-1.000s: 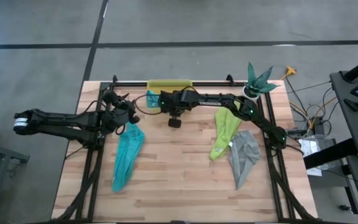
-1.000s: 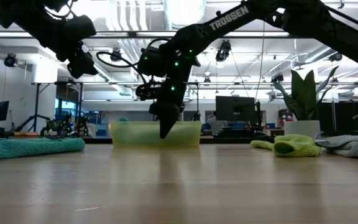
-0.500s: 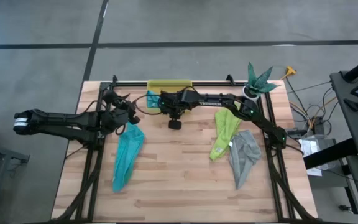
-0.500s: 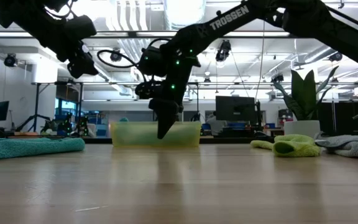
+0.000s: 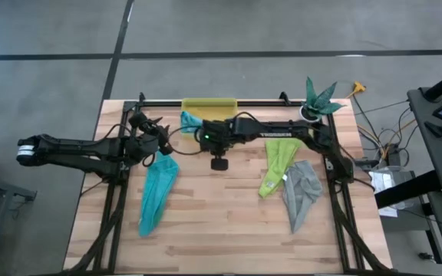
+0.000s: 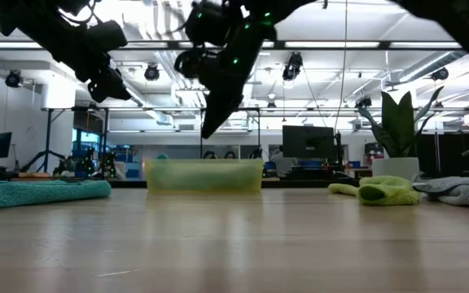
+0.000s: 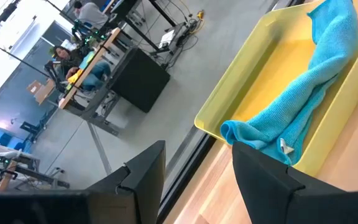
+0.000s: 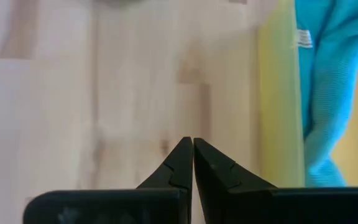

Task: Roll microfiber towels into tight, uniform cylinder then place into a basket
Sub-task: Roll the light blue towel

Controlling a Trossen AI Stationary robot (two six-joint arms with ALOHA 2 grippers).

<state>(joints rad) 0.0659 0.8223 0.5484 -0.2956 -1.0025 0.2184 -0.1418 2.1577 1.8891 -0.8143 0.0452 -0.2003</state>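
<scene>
A light blue microfiber towel [image 7: 303,118] lay loosely in the shallow translucent yellow plastic basket [image 7: 260,68] at the wooden table's [image 5: 221,222] far edge. The right gripper [image 8: 192,163], fingers pressed shut and empty, hovered beside the basket. The left gripper [image 7: 197,180], fingers parted and empty, pointed toward it.

**Wooden table: surface contents**

Table [image 5: 221,222]: light wooden planks with a black frame along the edges.
- Basket [image 5: 209,104]: yellow, at the middle of the far edge, holding a light blue towel [image 5: 190,120].
- Teal towel [image 5: 157,192]: on the left side, stretched out long.
- Lime green towel [image 5: 276,165]: on the right side, stretched out long.
- Grey towel [image 5: 301,192]: just beside the lime green one, its edge touching it.
- Plant pot [image 5: 310,113]: white, with a green plant, at the far right corner.
</scene>
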